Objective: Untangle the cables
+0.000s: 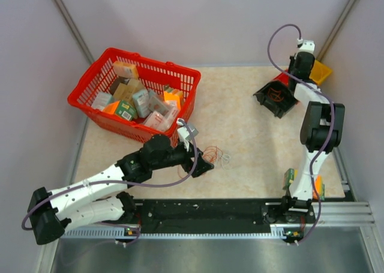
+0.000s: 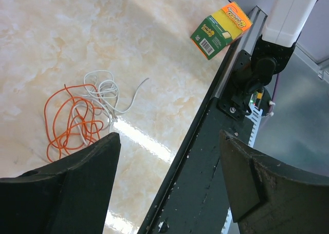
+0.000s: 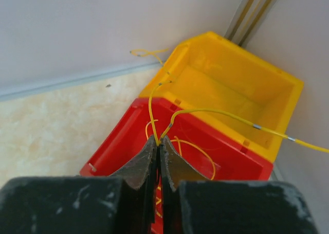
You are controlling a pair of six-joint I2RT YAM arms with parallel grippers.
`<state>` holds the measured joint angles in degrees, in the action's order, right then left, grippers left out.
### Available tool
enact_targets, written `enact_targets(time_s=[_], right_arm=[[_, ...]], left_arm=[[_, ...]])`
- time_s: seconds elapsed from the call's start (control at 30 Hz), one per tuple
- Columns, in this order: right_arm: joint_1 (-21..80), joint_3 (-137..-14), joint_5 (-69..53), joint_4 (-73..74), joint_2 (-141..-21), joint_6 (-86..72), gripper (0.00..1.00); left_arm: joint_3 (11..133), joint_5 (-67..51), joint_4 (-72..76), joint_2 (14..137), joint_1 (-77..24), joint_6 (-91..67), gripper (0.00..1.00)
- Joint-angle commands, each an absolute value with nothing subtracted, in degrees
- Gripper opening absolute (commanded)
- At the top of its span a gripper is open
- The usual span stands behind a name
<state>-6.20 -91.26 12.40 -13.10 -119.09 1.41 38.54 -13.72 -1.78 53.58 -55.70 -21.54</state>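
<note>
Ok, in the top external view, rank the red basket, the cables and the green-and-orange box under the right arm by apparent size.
1. red basket, largest by far.
2 and 3. cables and green-and-orange box: not rankable; both look similarly small, and the right arm covers the box's middle.

On my left, a red basket [image 1: 155, 62] of small boxes [image 1: 141, 100] stands on the tabletop [image 1: 240, 129]; far right, a yellow bin [image 3: 231, 85] touches a red bin [image 3: 123, 141]; an orange-green carton [image 2: 221, 29] lies at the near edge.
</note>
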Motion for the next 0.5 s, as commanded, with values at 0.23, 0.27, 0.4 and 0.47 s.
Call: enact_targets(time_s=[0.23,0.27,0.4,0.47], right_arm=[[-10.28,-99.32,-2.80,5.97,-123.49,-14.47,0.00],[-11.15,-99.23,-5.51,6.50,-123.49,-17.20,0.00],[-13.97,-98.18,-12.30,8.53,-123.32,-25.83,0.00],[-14.85,-97.21,-13.88,8.26,-122.87,-28.20,0.00]], left_arm=[[38.76,-14.33,-1.85,52.21,-55.28,-20.74,0.81],[38.67,-14.33,-1.76,52.21,-55.28,-20.66,0.81],[38.93,-14.50,-2.11,52.47,-55.28,-20.65,0.81],[38.94,-15.03,-2.11,52.47,-55.20,-20.74,0.81]])
